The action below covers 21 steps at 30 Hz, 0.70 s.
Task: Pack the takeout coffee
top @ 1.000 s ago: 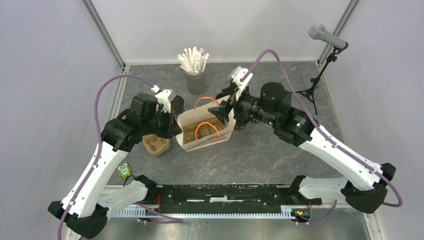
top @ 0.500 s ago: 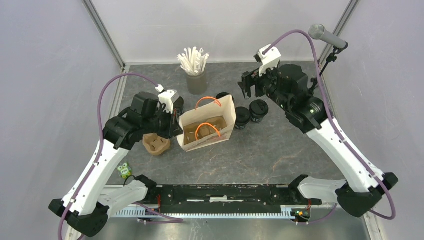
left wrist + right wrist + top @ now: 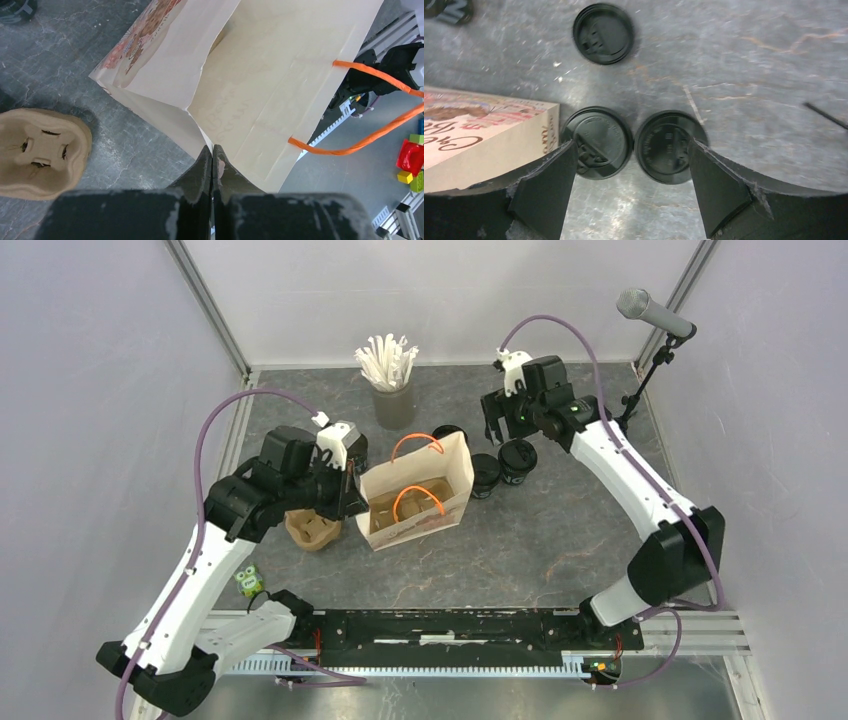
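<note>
Cups of takeout coffee (image 3: 517, 460), three black ones with round lids, stand on the grey bench (image 3: 560, 530) to the right of the paper bag (image 3: 440, 475). Two sit side by side, close enough that I cannot tell whether they touch. The left cup (image 3: 597, 141) is just beside the bag's wall and the right cup (image 3: 670, 146) is next to it. The third cup (image 3: 603, 33) stands apart from the pair, farther back by the bag's rear corner.

The right hand (image 3: 630, 150) hangs directly above the pair with its fingers spread wide. In the wrist view one finger shows at the outer side of each cup. It holds nothing and touches no cup that I can see.

The left hand (image 3: 212, 157) is pinched tight on the top edge of the bag's left wall, with paper between its fingers.

The bag stands open with its orange handles (image 3: 370, 75) up. A brown pulp carrier shows at its bottom. A pulp carrier (image 3: 312, 530) lies empty on the bench left of the bag, near the left hand. A grey cup (image 3: 393, 408) at the back holds white straws (image 3: 385, 360).
</note>
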Tool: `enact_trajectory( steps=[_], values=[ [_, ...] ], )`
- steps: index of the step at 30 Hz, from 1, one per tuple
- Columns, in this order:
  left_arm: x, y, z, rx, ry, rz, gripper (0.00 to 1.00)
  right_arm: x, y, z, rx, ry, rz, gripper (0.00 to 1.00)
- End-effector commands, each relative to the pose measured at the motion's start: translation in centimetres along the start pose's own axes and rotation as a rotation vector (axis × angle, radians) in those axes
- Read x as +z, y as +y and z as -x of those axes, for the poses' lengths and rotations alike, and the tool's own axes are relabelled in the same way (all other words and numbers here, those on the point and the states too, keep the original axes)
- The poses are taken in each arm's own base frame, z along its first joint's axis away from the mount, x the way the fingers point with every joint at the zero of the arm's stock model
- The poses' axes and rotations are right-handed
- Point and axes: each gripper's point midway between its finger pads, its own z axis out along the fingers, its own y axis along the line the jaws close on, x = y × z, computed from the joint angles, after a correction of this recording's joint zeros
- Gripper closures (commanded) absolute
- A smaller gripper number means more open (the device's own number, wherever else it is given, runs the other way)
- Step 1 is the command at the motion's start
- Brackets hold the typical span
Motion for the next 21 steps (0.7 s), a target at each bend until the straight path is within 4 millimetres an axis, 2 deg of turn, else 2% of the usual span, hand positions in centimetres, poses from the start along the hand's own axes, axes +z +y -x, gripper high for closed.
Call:
enact_trajectory(
  steps=[1, 7, 11, 21],
  values=[
    [-0.6, -0.5, 0.1, 0.052, -0.034, -0.039, 0.98, 1.1, 3.9, -1.4, 0.024, 0.073, 0.21, 0.14],
    [-0.8, -0.8, -0.1, 0.073, -0.038, -0.058, 0.98, 2.1, 5.4, -2.3, 0.005, 0.09, 0.234, 0.2],
    [-0.8, -0.8, -0.1, 0.082, -0.04, -0.06, 0.98, 2.7, 6.3, -4.6, -0.04, 0.181, 0.228, 0.2],
    [-1.1, -1.0, -0.5, 0.115, -0.048, -0.083, 0.98, 3.7, 5.3, -7.2, -0.125, 0.277, 0.163, 0.13]
  ],
)
